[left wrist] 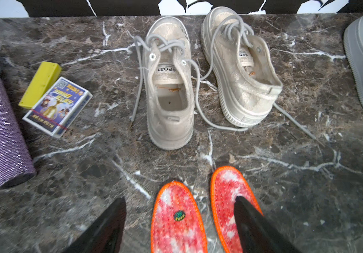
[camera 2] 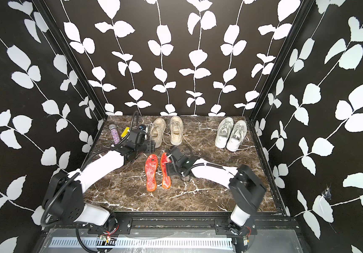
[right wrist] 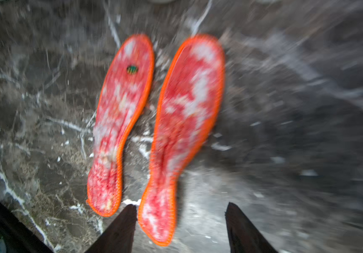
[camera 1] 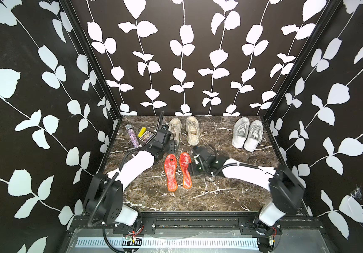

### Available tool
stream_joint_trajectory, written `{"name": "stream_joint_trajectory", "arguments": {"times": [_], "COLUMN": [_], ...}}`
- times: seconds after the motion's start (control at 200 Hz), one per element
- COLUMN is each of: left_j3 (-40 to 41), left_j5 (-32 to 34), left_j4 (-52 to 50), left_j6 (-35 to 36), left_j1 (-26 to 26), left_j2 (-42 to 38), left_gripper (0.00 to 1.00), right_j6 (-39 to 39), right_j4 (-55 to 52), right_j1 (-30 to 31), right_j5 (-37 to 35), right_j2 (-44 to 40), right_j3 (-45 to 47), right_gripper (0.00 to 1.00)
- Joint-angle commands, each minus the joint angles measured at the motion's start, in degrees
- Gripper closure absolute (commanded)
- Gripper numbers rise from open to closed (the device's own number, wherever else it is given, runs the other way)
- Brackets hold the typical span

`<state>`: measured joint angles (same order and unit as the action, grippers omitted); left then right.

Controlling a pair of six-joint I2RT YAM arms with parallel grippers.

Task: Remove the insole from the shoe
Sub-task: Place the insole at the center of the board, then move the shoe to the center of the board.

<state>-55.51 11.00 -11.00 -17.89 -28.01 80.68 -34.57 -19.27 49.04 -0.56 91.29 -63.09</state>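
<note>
Left wrist view: the beige sneakers (left wrist: 241,87) are standing side by side, laces loosened, and the sneaker nearer the card box (left wrist: 57,107) is showing a bare inner floor, so its insole looks already out. The logo insole (left wrist: 177,219) and the plain insole (left wrist: 226,192) are lying flat and parallel on the marble table (left wrist: 296,179), just in front of the pair. The left gripper (left wrist: 180,198) is hovering over them, jaws spread wide, holding nothing. The right gripper (right wrist: 181,204), blurred, is hanging above the plain insole's narrow end, jaws apart and empty, probably so the insole rests beside its mate.
</note>
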Motion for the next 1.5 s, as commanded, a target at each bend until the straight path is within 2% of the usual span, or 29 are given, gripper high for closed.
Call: {"name": "stream_joint_trajectory", "arguments": {"times": [0.0,0.18,0.35,0.515,0.735,1.015,1.28,1.405,1.496], "left_j3": [4.64,12.8,17.79,19.34,24.25,25.0,25.97,26.14,26.06], "left_j5": [1.91,2.73,3.74,2.33,2.17,0.44,0.64,0.72,1.12], "left_j4": [4.04,8.53,10.01,9.95,13.92,17.36,19.35,19.35,19.33], "left_j6": [-0.69,-2.08,-4.25,-3.45,-2.68,-0.84,-0.74,-0.77,-0.67], "left_j1": [0.32,0.34,0.39,0.35,0.37,0.38,0.33,0.33,0.33], "left_j2": [-5.94,-13.01,-18.04,-19.33,-22.64,-19.88,-19.3,-19.1,-19.01], "left_gripper": [0.18,0.15,0.14,0.14,0.13,0.12,0.12,0.12,0.12], "right_j6": [8.15,15.68,17.52,15.22,12.91,10.74,9.86,9.73,9.51], "right_j4": [-6.8,-15.7,-21.72,-25.3,-29.92,-31.79,-33.38,-35.02,-33.96], "right_j1": [-5.66,-16.51,-24.42,-31.63,-37.87,-41.69,-42.08,-42.02,-42.01], "right_j5": [-5.64,-13.4,-21.03,-19.75,-16.86,-11.4,-7.53,-7.45,-6.75], "right_j2": [-5.35,-3.89,4.84,14.6,25.46,33.27,39.2,41.5,41.04], "right_j3": [-3.93,-14.4,-26.02,-35.74,-46.48,-52.65,-58.05,-60.56,-59.63], "right_gripper": [0.35,0.33,0.33,0.34,0.39,0.48,0.58,0.69,0.8]}}
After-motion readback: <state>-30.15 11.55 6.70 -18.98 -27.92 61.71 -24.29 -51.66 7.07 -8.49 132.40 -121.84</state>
